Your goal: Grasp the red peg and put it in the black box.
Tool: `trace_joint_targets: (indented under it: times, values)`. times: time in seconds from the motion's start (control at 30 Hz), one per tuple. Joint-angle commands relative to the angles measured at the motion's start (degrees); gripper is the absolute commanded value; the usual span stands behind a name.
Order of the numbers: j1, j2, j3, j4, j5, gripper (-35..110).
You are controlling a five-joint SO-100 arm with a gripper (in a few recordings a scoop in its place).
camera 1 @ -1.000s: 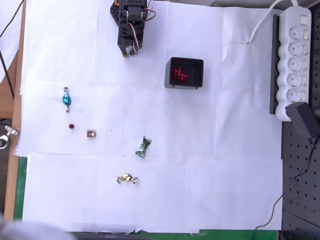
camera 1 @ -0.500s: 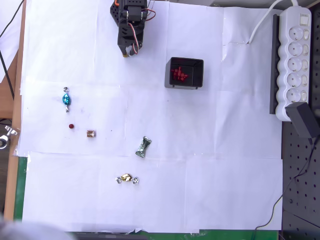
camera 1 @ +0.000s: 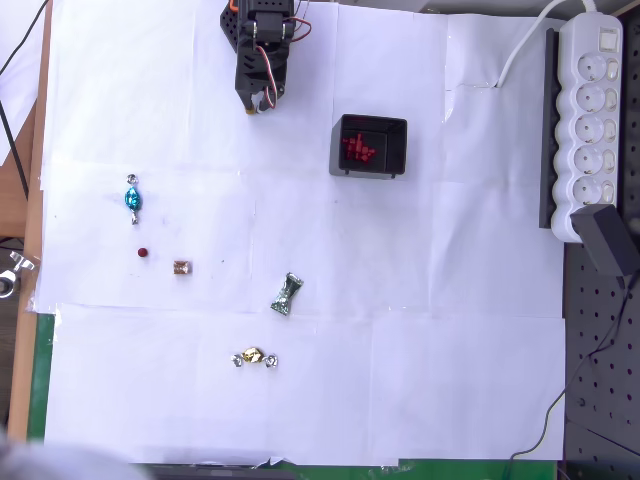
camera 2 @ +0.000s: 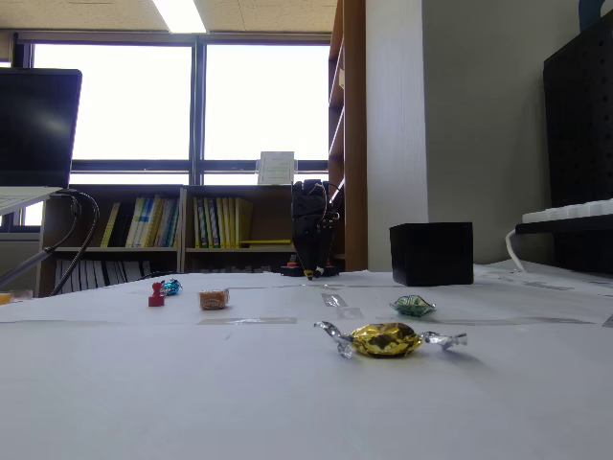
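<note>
Red peg [camera 1: 143, 252] sits near the counter's [camera 1: 420, 300] left edge in the overhead view, between a blue candy [camera 1: 132, 198] and a brown cube [camera 1: 182, 268], well apart from the black box [camera 1: 369, 146] and the gripper [camera 1: 258, 102], whose fingers look pressed together at the far edge

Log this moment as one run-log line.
gripper: idle at paper's top edge, holds nothing | red peg: on paper beside blue candy | black box: holds red pegs
</note>
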Motion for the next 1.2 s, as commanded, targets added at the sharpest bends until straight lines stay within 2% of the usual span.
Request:
trace_joint_targets:
  times: [0.0, 0.83, 0.9, 0.97, 1.07, 1.17]
  values:
    - [0.3, -4.9, -4.7, 5.0, 0.1, 0]
    - [-0.1, -5.3, -4.8, 4.1, -0.4, 0]
    - [-0.4, -5.2, -4.8, 5.3, -5.6, 0]
    - [0.3, -5.2, -4.7, 2.0, -6.8, 0]
    - [4.0, -5.2, -4.7, -10.2, -2.1, 0]
    - [5.6, -3.9, -4.5, -18.6, -3.7, 0]
